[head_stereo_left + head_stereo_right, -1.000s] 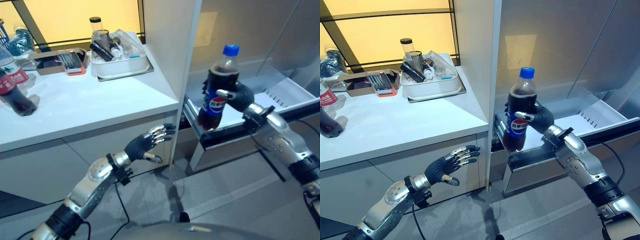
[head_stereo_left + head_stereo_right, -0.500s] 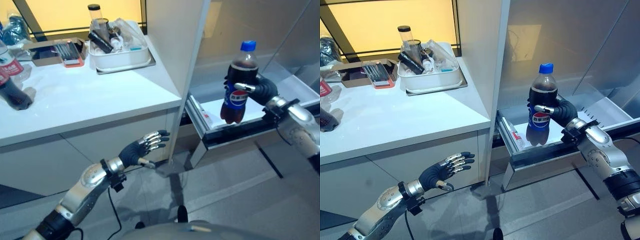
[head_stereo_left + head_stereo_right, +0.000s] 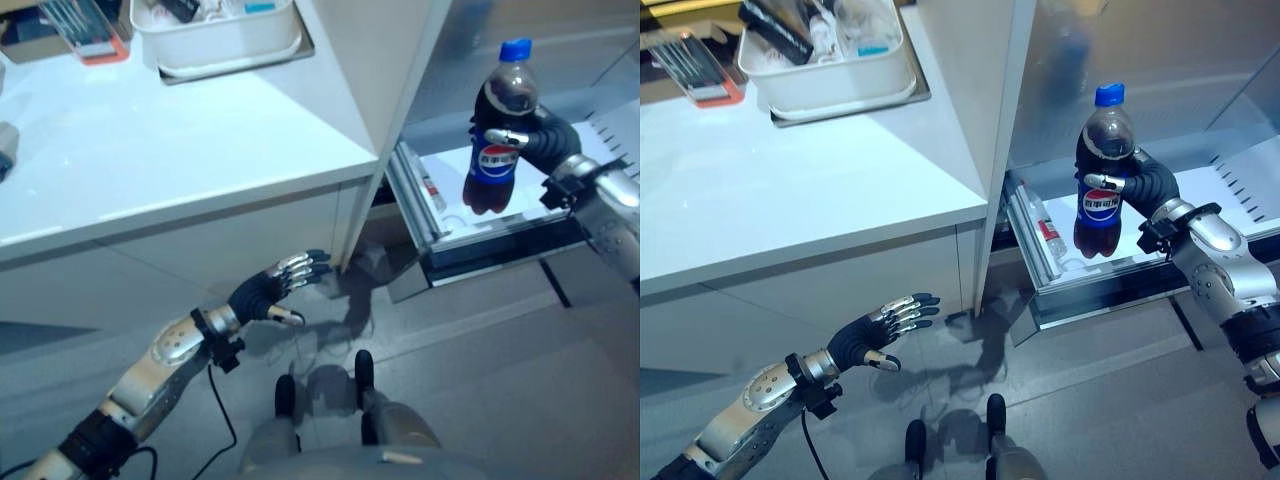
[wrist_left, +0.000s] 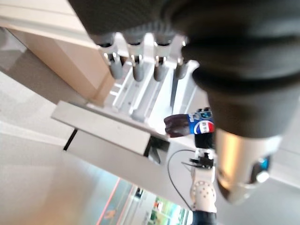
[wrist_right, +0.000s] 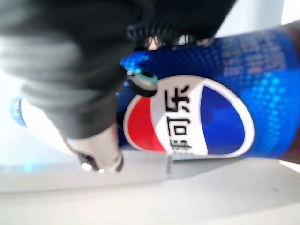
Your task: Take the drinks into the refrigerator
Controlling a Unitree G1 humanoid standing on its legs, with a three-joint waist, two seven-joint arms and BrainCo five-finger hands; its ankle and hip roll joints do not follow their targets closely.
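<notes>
A dark cola bottle with a blue cap and blue label stands upright in the air, its base just above the inside of the open white refrigerator drawer. My right hand is shut round its middle; the label shows close up in the right wrist view. A small clear bottle with a red label lies along the drawer's left side. My left hand hangs open, fingers straight, low in front of the counter cabinet, holding nothing.
The tall white refrigerator side panel stands between the counter and the drawer. On the white counter sit a white tub with several items and a red-edged tray at the back.
The camera has tilted down. My right hand has carried the cola bottle from the drawer's front edge to over its inside. The left hand has stayed low and open.
</notes>
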